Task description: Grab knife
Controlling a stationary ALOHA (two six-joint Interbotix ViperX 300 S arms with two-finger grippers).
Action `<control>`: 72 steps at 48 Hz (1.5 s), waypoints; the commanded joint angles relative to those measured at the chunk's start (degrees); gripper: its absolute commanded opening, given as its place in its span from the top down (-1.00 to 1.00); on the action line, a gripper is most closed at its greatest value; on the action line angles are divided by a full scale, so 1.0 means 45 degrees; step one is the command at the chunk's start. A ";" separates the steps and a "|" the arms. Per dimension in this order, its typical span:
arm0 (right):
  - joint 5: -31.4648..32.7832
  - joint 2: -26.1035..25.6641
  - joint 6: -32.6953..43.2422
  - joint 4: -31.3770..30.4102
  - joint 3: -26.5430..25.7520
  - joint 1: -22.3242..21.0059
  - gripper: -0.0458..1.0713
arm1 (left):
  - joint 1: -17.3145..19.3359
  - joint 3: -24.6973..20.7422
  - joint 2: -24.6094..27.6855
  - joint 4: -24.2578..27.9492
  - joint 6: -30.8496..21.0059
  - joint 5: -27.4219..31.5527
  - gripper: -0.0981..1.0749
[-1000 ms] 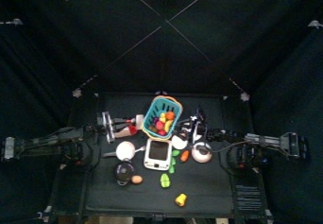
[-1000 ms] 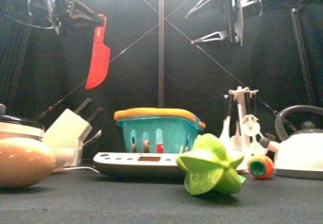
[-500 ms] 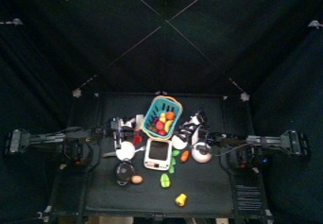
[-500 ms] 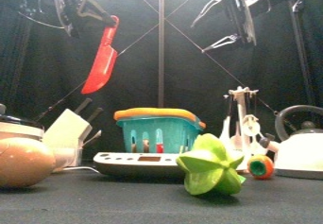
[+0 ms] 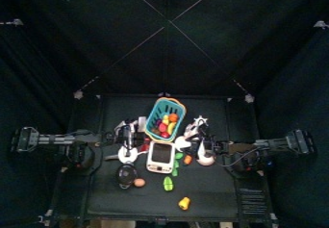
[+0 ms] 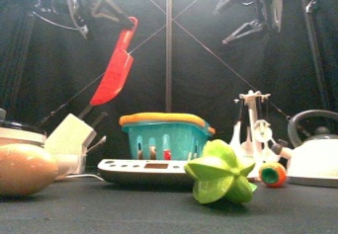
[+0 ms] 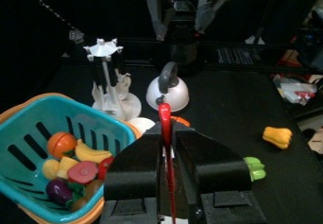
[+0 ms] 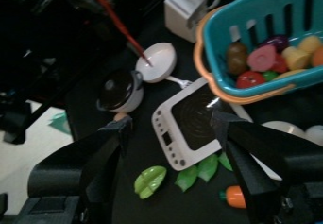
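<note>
Left gripper (image 6: 117, 16) clenched on the handle of the red knife (image 6: 114, 68), holding it high over the table's left side, blade slanting down above the knife block (image 6: 73, 137) and left of the teal basket (image 6: 165, 135). In the left wrist view the knife (image 7: 164, 152) runs straight out between the jaws. Right gripper (image 6: 259, 19) hangs high on the right, jaws spread wide, empty, above the kettle (image 6: 314, 151) and rack (image 6: 251, 124).

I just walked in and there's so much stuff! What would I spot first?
Probably the red knife, held up in the air by the left pincer, tilted above the table's left side. Below it, near the middle, sits a teal basket full of toy food. Right in front stands a green star-shaped toy.
</note>
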 commanded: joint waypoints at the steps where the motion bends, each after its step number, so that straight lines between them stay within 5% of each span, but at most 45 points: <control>1: -0.0938 0.0215 -0.0176 0.0664 0.0098 -0.0117 -0.84 | -0.0195 -0.0684 0.0527 0.0254 0.0020 0.0020 0.02; 16: -0.0215 0.1191 -0.0859 -0.1426 -0.0645 0.0410 -0.84 | -0.0352 -0.2324 0.2383 0.0723 -0.0020 0.2285 0.02; 28: -0.1895 0.1445 -0.1113 -0.2656 -0.0059 0.0566 -0.84 | -0.0352 -0.3730 0.3730 0.0723 0.0020 0.3711 0.02; 39: -0.3770 0.1758 -0.0996 -0.3281 0.0586 0.0430 -0.84 | -0.0352 -0.4316 0.4570 0.0703 -0.0020 0.3301 0.02; 72: -0.4824 0.1816 -0.1133 -0.3984 0.0605 -0.1035 -0.83 | -0.0664 -0.4570 0.5352 0.0527 0.0020 0.1602 0.02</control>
